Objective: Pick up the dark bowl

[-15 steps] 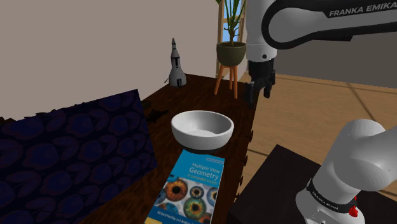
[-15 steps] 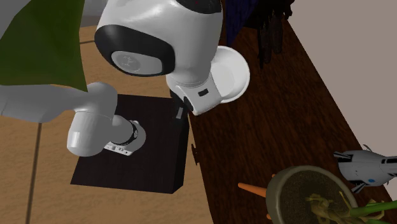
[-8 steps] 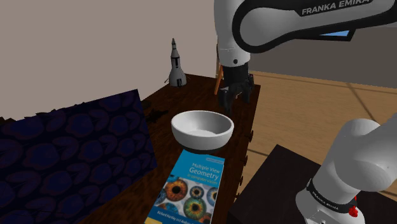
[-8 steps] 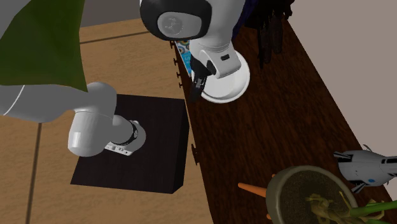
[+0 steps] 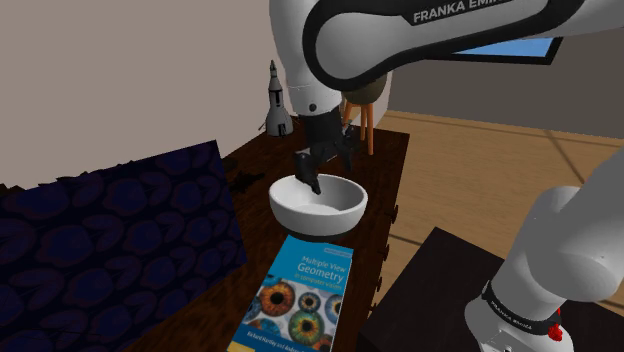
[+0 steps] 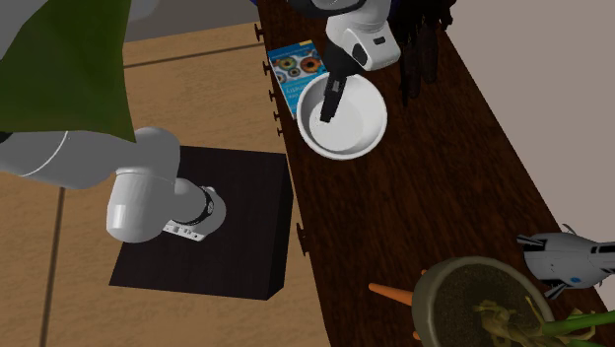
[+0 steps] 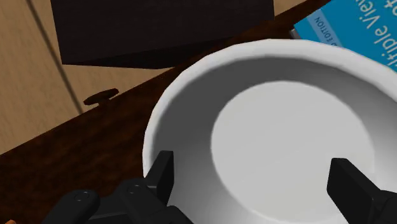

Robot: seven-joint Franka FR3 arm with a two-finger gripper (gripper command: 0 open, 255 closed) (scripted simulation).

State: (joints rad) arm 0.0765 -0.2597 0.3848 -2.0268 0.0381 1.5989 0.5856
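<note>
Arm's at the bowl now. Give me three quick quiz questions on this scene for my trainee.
1. True or false: the tool is shut on the bowl.
2. The bowl is drawn: A) black B) white C) blue.
3. Fill in: in the shoulder view, the ___ lies just below the bowl on the table.
Key: 1 false, its fingers stand apart at the bowl's rim; 2 B; 3 book.
</note>
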